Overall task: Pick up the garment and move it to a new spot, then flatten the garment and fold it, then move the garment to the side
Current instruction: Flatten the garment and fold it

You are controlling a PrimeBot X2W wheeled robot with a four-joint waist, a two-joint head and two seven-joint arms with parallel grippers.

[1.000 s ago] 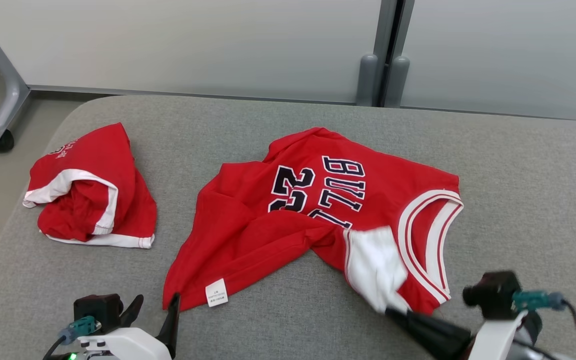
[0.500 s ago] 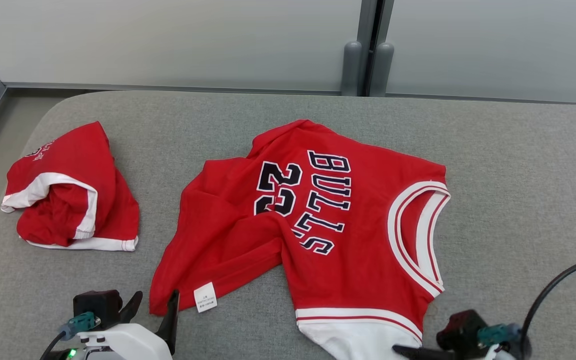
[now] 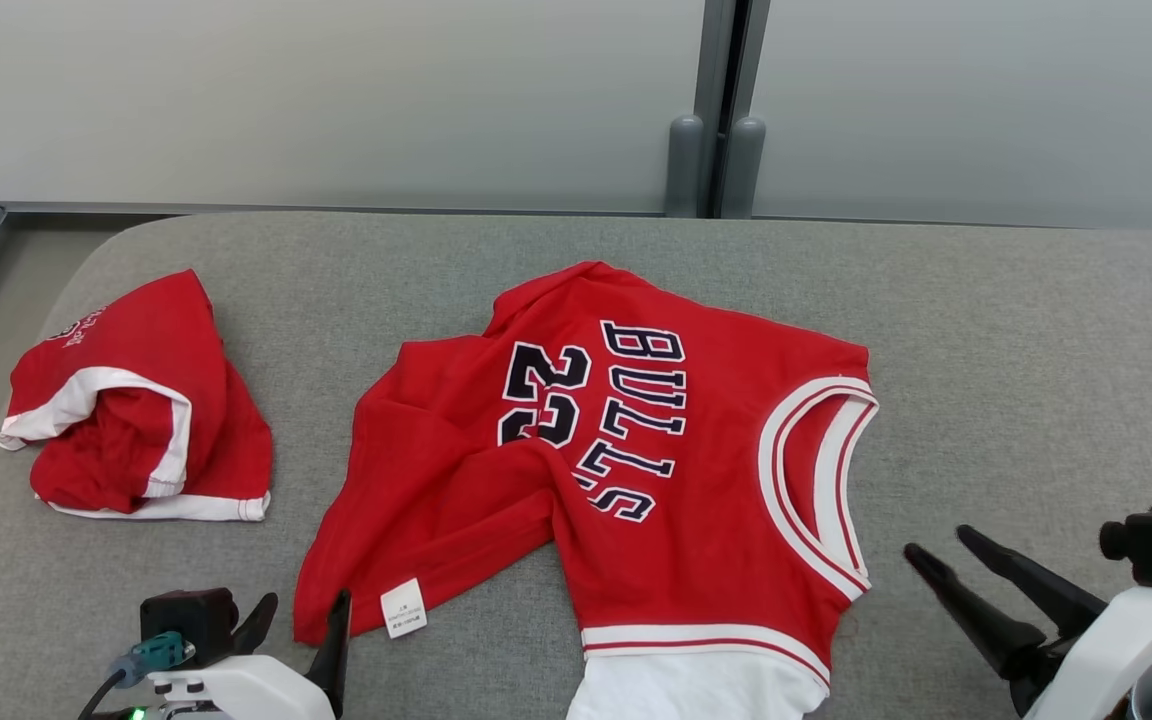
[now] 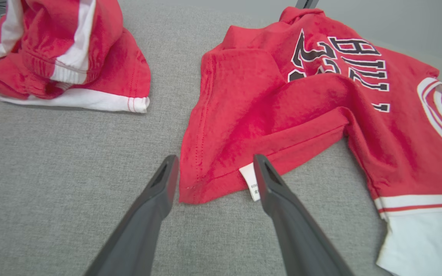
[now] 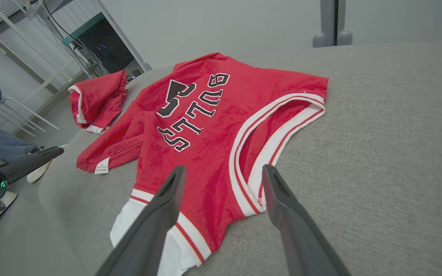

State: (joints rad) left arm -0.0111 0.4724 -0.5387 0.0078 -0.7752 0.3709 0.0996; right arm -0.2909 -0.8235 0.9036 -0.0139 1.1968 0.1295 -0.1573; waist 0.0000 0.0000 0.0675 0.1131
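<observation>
- The head camera sits high up. It looks forward and down at the grey table (image 3: 1016,350). It is far enough back to see most of the red shirt (image 3: 696,470), the red shorts (image 3: 136,400) by the table's left edge, and the wall (image 3: 336,100) behind its far edge.
- The left wrist camera sits low and close at the near edge. It looks along the left gripper (image 4: 215,159) at the near left corner of the red shirt.
- The right wrist camera sits low at the near edge too. It looks along the right gripper (image 5: 224,166), across the red shirt, toward the table's far left corner.
- All three cameras see the red shirt and the red shorts.
</observation>
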